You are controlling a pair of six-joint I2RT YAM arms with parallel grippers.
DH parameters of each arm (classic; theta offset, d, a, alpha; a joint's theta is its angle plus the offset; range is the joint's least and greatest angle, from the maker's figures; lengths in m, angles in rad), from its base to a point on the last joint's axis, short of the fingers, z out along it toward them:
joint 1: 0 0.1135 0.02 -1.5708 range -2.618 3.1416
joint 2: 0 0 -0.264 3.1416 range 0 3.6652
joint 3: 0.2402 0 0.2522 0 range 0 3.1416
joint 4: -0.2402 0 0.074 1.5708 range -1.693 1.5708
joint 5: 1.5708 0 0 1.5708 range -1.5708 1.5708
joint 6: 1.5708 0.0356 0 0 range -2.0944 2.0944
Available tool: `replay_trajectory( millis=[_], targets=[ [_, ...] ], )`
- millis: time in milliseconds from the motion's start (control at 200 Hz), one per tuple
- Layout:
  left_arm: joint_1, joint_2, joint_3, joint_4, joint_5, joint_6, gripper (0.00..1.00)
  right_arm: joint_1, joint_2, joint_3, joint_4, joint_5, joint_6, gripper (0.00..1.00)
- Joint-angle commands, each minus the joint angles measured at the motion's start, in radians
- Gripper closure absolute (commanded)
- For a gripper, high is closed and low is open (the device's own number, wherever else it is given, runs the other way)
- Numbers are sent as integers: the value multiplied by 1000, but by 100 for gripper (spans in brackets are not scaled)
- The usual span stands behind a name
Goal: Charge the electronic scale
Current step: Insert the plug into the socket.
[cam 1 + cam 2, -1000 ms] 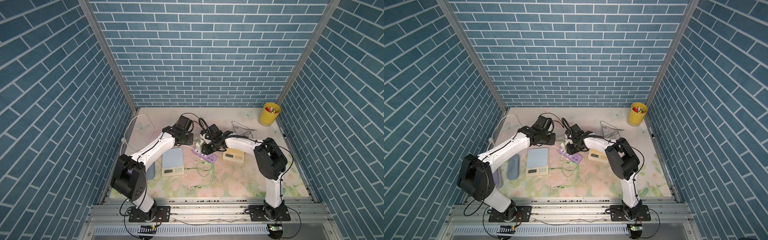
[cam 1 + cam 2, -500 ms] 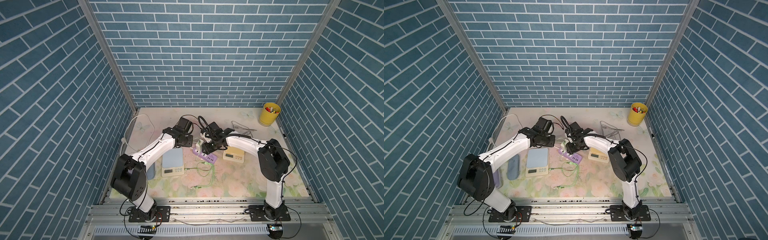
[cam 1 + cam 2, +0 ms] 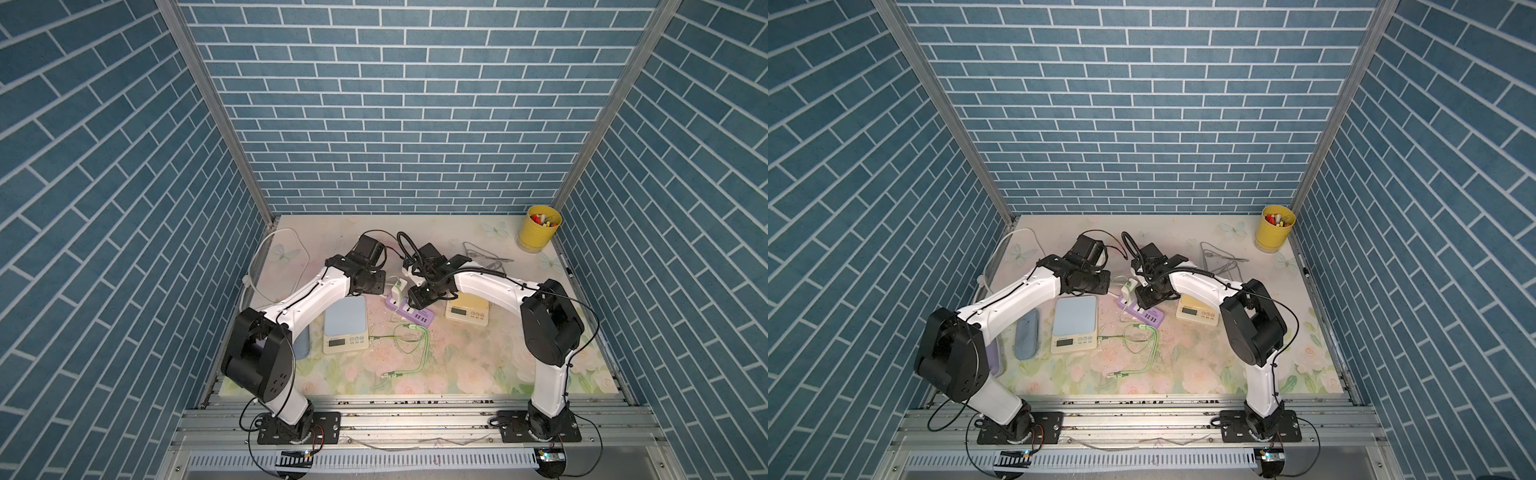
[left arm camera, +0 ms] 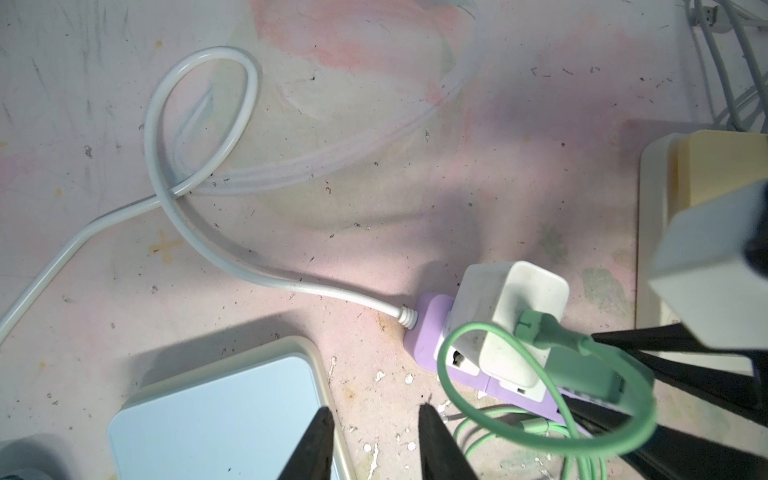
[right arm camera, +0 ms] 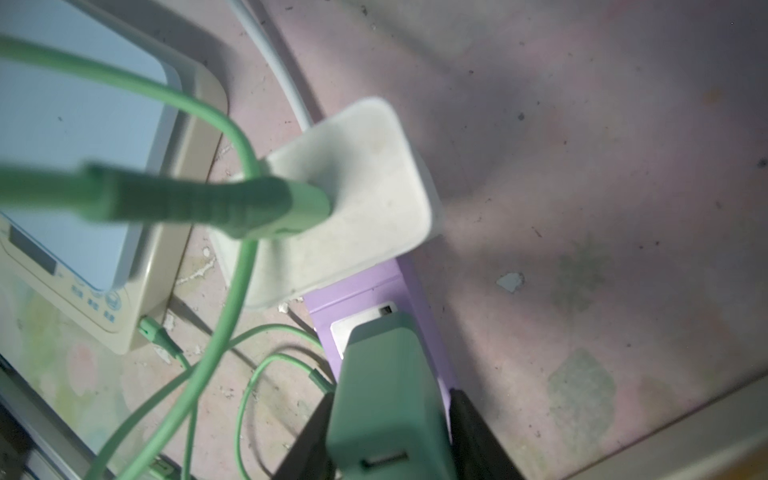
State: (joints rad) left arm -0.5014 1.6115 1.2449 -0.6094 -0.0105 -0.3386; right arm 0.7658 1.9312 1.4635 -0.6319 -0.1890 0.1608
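Floral table (image 3: 457, 374): blue-topped electronic scale (image 3: 345, 321) lies flat left of centre, display toward front edge. Left gripper (image 4: 374, 411) above scale's far corner, jaws partly apart, empty. Right gripper (image 5: 390, 395) over purple power strip (image 3: 419, 321), fingers (image 5: 309, 436) clamped on both sides of green adapter (image 5: 384, 361) held just above strip's socket. White charger (image 4: 511, 324) in neighbouring socket. Green cable (image 5: 199, 199) plugged into charger, other end in scale's side.

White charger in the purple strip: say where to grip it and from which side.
Probably from above, jaws straddling the green USB plug, pinching the two broad flat sides of the white charger: it stands plugged into the purple power strip.
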Motion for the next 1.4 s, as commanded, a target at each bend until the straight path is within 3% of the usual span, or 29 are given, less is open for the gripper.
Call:
replay_trajectory(
  millis=[0, 75, 150, 585, 1395],
  targets=[
    [5, -26, -9, -21, -14, 13, 63, 4, -12, 35, -82, 27, -49, 77],
    [5, -28, -9, -20, -17, 13, 62, 4, 6, 69, -122, 48, -71, 92],
    [5, -31, -9, -24, -22, 13, 63, 4, 34, 114, -169, 61, -93, 100],
    [22, -45, -13, -39, -34, 29, 63, 43, 176, 228, -277, 66, -161, 100],
    [31, -52, -24, -39, -29, 26, 62, 51, 133, 219, -384, 94, -305, 100]
  ],
)
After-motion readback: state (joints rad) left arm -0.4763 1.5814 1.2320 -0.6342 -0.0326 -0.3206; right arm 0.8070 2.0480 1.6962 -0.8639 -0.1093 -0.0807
